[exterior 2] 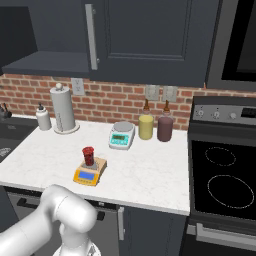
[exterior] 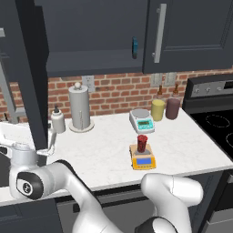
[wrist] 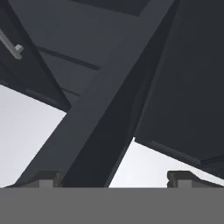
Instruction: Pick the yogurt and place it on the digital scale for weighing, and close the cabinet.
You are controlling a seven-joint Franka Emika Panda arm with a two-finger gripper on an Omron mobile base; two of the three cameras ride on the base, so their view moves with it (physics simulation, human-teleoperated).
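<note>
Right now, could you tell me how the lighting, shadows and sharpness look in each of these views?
Left base view: even, flat light, soft overall, faint shadow under the yogurt. Right base view: same flat render, no glare on the digital scale. Hand view: very dark, the cabinet close up, the gripper tips dim.

Count on counter: scales, 2: one orange-yellow digital scale [exterior: 143,158], one white scale [exterior: 141,120]. Yogurt [exterior: 142,143], 1. Corked jars, 2: one yellow jar [exterior: 158,108], one dark purple jar [exterior: 173,107]. Paper towel holder [exterior: 80,109], 1. Soap dispenser [exterior: 57,119], 1. Nothing between the jaws.
</note>
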